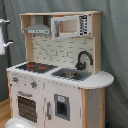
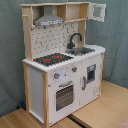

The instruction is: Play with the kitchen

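Standing in view: the kitchen (image 1: 55, 95), a tall white and light-wood toy unit, upright before a grey curtain (image 1: 112, 45) in both exterior views.
Gripper: at the first exterior view's left edge you have a white piece of the arm, taken here as the gripper (image 1: 4, 36), hanging in the air level with the upper shelf.
Grip: it is released; it touches nothing.
Kitchen from the gripper: just to the first exterior view's right of it, apart, not in contact.
Hood: the grey hood (image 1: 38, 29) is the nearest part, beside the gripper at about its height.
Hob: the black hob (image 1: 35, 66) with red rings lies below the gripper and a little further along.
Oven door: the windowed oven door (image 1: 27, 107) sits well below the gripper, under the hob, shut.
Upper cabinet: a windowed cabinet (image 1: 70, 26) is beyond the hood, further from the gripper.
Faucet: the black faucet (image 1: 83, 59) curves over the sink (image 1: 70, 74), well apart from the gripper.
Counter end: the rounded counter end (image 1: 100, 80) is the farthest part.
Second exterior view: the kitchen (image 2: 65, 75) stands on a wooden floor (image 2: 15, 120).
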Controlling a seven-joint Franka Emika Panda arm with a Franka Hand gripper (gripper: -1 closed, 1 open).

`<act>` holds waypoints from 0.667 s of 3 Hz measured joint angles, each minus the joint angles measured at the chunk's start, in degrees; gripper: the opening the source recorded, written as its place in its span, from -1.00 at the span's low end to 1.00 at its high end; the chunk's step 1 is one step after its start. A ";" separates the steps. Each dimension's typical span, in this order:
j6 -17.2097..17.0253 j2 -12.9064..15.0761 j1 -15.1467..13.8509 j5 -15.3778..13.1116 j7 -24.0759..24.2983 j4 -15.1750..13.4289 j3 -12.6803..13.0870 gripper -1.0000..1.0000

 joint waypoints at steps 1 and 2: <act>5.55 0.02 -1.14 -0.10 2.97 -2.71 -2.03 1.00; 10.57 0.06 -2.20 -0.10 5.34 -5.46 -3.38 1.00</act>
